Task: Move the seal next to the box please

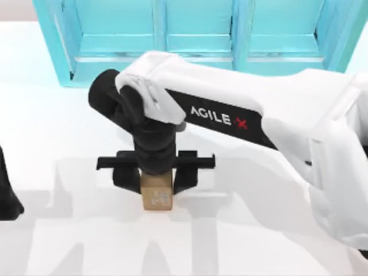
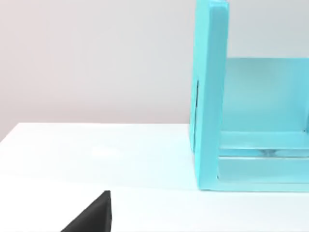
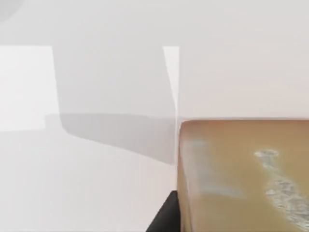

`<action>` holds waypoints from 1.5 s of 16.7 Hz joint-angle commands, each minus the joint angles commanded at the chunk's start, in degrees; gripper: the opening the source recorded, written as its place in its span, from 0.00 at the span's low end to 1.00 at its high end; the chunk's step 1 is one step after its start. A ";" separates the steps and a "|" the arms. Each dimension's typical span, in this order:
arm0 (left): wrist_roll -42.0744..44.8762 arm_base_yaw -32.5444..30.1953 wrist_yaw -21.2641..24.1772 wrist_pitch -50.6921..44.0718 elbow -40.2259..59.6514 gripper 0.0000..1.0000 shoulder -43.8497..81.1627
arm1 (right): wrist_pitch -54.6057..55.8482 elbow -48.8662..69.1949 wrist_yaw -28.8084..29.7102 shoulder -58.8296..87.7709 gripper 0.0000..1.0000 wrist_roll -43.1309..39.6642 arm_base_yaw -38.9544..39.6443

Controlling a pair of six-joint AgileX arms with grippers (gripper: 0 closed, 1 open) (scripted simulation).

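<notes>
The seal [image 1: 157, 195] is a small tan-brown block with a whitish speckled mark on top, standing on the white table left of centre. My right gripper [image 1: 156, 183] reaches down over it from the right, and its black fingers [image 1: 127, 177] press against the block's two sides, shut on it. In the right wrist view the seal [image 3: 241, 179] is very close, with one dark finger [image 3: 164, 215] beside it. The box is out of view. My left arm [image 1: 6, 195] is parked at the table's left edge, and one dark finger [image 2: 91, 215] of its gripper shows far off to one side.
A big turquoise three-bay shelf unit [image 1: 195, 34] stands along the back of the table, just behind the right arm; one of its side walls [image 2: 211, 96] is in the left wrist view. White tabletop [image 1: 69, 144] stretches to the left and front of the seal.
</notes>
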 joint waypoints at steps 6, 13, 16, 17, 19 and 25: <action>0.00 0.00 0.00 0.00 0.00 1.00 0.00 | -1.81 1.81 -0.06 -0.03 0.00 0.10 -0.17; 0.00 0.00 0.00 0.00 0.00 1.00 0.00 | -10.73 10.19 -0.03 -0.52 0.00 0.04 -0.24; 0.00 0.00 0.00 0.00 0.00 1.00 0.00 | -10.86 10.29 -0.03 -0.52 0.00 0.03 -0.24; 0.00 0.00 0.00 0.00 0.00 1.00 0.00 | -10.69 10.17 -0.06 -0.35 0.00 0.13 -0.21; 0.00 0.00 0.00 0.00 0.00 1.00 0.00 | -10.80 9.41 -0.04 -1.09 0.00 -0.60 -0.33; 0.00 0.00 0.00 0.00 0.00 1.00 0.00 | -11.00 -5.98 -0.18 -16.29 0.00 -10.90 -7.38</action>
